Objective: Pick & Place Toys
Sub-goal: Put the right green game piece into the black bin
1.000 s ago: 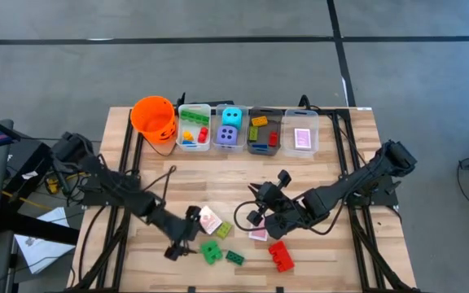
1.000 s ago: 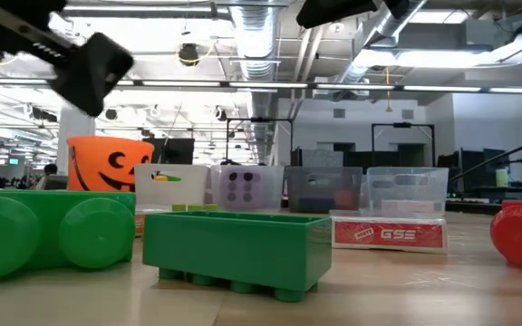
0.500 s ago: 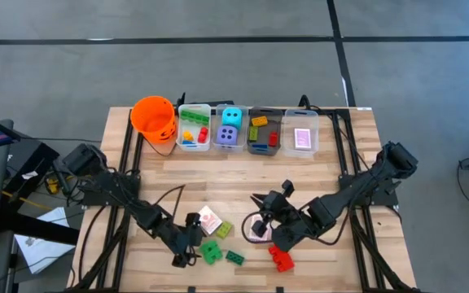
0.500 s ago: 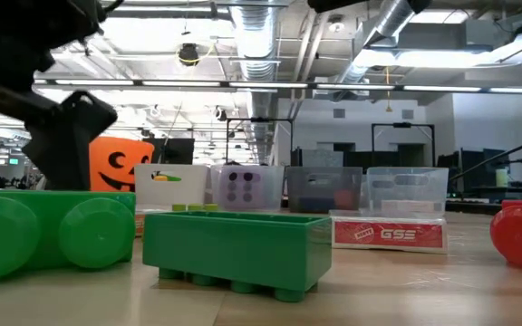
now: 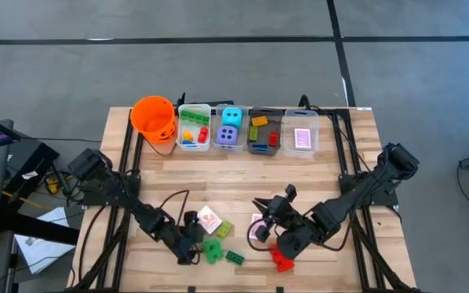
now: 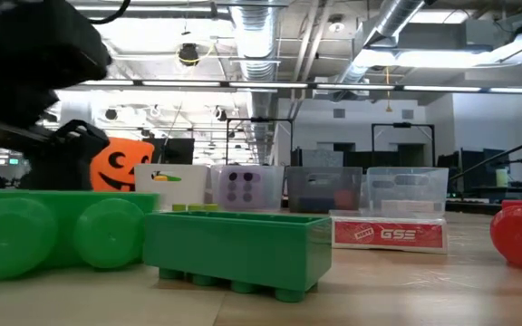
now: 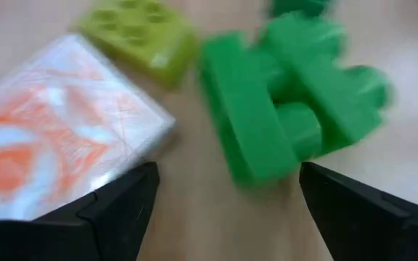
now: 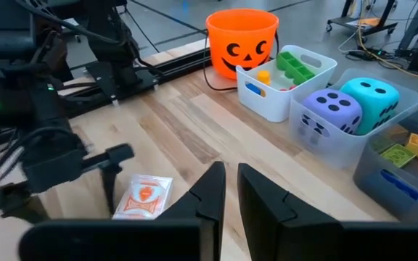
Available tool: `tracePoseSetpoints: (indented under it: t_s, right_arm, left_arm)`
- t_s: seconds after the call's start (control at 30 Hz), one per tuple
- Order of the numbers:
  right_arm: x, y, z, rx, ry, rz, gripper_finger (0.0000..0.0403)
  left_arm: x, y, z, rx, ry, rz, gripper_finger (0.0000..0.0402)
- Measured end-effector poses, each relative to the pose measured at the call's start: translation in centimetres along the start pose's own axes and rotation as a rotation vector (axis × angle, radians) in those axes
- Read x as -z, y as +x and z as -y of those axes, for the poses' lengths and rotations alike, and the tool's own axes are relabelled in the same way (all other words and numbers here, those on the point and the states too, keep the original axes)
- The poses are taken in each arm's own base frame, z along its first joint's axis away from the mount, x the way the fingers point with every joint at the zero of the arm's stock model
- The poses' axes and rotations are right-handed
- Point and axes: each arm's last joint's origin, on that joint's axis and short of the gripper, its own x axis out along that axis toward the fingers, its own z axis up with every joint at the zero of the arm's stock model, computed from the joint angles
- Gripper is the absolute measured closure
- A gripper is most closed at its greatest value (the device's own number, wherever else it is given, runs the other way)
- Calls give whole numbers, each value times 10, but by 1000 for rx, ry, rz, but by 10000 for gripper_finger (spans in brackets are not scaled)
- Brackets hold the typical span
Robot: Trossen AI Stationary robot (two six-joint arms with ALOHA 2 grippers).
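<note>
A bright green brick (image 5: pixel 211 251) (image 7: pixel 289 123) lies near the table's front edge, with a dark green brick (image 5: pixel 234 257) to its right. A lime brick (image 5: pixel 223 230) and a wrapped card pack (image 5: pixel 209 217) lie just behind them. My left gripper (image 5: pixel 194 247) (image 7: pixel 227 177) is low at the bright green brick's left and stands open, the brick just ahead of its fingers. My right gripper (image 5: pixel 257 203) (image 8: pixel 227 190) hangs shut above the table's middle with nothing in it. A pink card (image 5: pixel 256 231) and a red brick (image 5: pixel 280 259) lie below that arm.
At the far edge stand an orange pumpkin-face bucket (image 5: pixel 154 120) and a row of clear bins (image 5: pixel 195 138) with bricks, a cyan die (image 5: pixel 231 116), a purple die (image 5: pixel 229 135) and cards (image 5: pixel 301 138). Bare wood lies between the bins and the toys.
My left gripper has come almost straight down, rolling as it went, and now sits low beside the bright green brick. My right arm has swung toward the near edge, still shut, and now covers part of the red brick from above.
</note>
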Motion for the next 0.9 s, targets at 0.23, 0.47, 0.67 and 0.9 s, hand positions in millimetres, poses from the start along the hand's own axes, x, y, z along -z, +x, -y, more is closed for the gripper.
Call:
tracePoseSetpoints:
  t_s: [0.23,0.47,0.67,0.9]
  right_arm:
    - [0,0,0,1,-3,-1,368]
    - [0,0,0,1,-3,-1,368]
    - [0,0,0,1,-3,-1,368]
    - [0,0,0,1,-3,-1,368]
  left_arm:
    - [-9,-4,-8,-103,-120,92,93]
    - [-12,-5,-6,-75,-146,115,114]
    - [-19,-5,0,2,10,166,115]
    - [-24,-5,-2,-6,150,195,108]
